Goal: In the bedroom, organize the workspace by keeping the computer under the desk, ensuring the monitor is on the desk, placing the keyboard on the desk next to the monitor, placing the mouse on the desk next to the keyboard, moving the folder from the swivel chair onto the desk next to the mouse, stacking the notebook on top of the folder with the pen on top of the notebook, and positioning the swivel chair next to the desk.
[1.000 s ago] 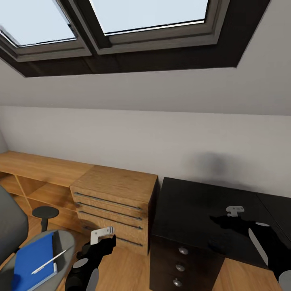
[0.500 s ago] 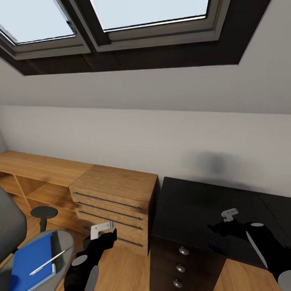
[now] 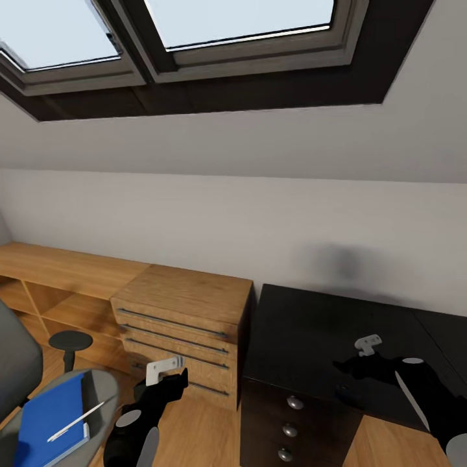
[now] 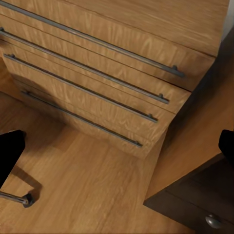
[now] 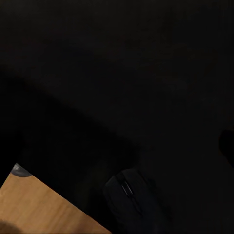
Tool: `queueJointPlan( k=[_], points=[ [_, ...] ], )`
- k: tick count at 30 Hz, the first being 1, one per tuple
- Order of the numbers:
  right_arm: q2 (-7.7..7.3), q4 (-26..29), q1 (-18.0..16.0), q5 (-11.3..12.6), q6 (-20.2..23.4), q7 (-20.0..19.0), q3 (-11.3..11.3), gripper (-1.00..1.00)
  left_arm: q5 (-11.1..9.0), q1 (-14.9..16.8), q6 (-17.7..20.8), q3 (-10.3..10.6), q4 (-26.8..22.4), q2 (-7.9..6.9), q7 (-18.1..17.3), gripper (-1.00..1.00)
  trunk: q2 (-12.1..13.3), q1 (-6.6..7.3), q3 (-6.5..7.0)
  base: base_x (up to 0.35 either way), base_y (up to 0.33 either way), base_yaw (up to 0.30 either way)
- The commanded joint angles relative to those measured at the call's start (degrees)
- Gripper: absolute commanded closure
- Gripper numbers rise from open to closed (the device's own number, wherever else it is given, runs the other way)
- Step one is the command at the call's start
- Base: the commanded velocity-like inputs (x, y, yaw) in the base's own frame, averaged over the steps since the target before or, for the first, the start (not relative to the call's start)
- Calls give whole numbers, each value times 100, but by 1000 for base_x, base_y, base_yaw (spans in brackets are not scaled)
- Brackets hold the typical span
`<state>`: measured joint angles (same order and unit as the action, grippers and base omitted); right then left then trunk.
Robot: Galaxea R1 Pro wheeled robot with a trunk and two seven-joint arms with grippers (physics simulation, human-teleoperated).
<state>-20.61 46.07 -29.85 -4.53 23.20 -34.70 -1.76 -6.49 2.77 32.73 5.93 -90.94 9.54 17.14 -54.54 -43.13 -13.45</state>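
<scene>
The grey swivel chair (image 3: pixel 16 363) stands at the lower left of the head view. On its seat lies a flat blue cover (image 3: pixel 52 415), folder or notebook, I cannot tell which, with a white pen (image 3: pixel 79 420) across it. My left gripper (image 3: pixel 174 383) hangs open beside the chair, facing the wooden drawers (image 4: pixel 97 83). Over the black desk (image 3: pixel 311 331) my right gripper (image 3: pixel 347 370) hovers, open. A dark mouse (image 5: pixel 134 200) lies on the desk near its front corner (image 5: pixel 19 170). Monitor, keyboard and computer are out of view.
A wooden drawer chest (image 3: pixel 185 324) stands left of the desk, and a low wooden shelf unit (image 3: pixel 58 272) runs on from it. The desk has drawers with round knobs (image 3: pixel 295 402). A chair caster (image 4: pixel 25 199) rests on the wood floor (image 4: pixel 92 190). Skylights sit overhead.
The camera shifted slightly a second ago, so the chair sits further left. My right gripper drew a little left and down over the desk. Nothing has moved in the last half second.
</scene>
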Motion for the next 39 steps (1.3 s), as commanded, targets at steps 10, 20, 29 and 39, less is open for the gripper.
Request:
queueJointPlan(
  k=[10, 20, 29, 39],
  points=[
    [18, 16, -4, -46, -23, -46, 15, -100, -54, 4, 14, 5, 0, -6, 59, -100, -6, -1, -8, 0, -232, 0],
    [27, 24, -4, -53, -45, -49, 87, -100, -61, 4, 14, 5, -2, -5, 58, -100, -6, -1, -8, 0, -97, 0],
    [173, 67, -4, -35, -50, -47, 745, -100, -63, 4, 14, 9, -11, -2, 61, -100, -6, -1, -8, 0, -4, 0],
    [311, -36, -4, -64, -37, -48, 1282, -100, -63, 4, 14, 5, -20, 4, 61, -100, -86, -45, -44, 0, 0, 0]
  ],
)
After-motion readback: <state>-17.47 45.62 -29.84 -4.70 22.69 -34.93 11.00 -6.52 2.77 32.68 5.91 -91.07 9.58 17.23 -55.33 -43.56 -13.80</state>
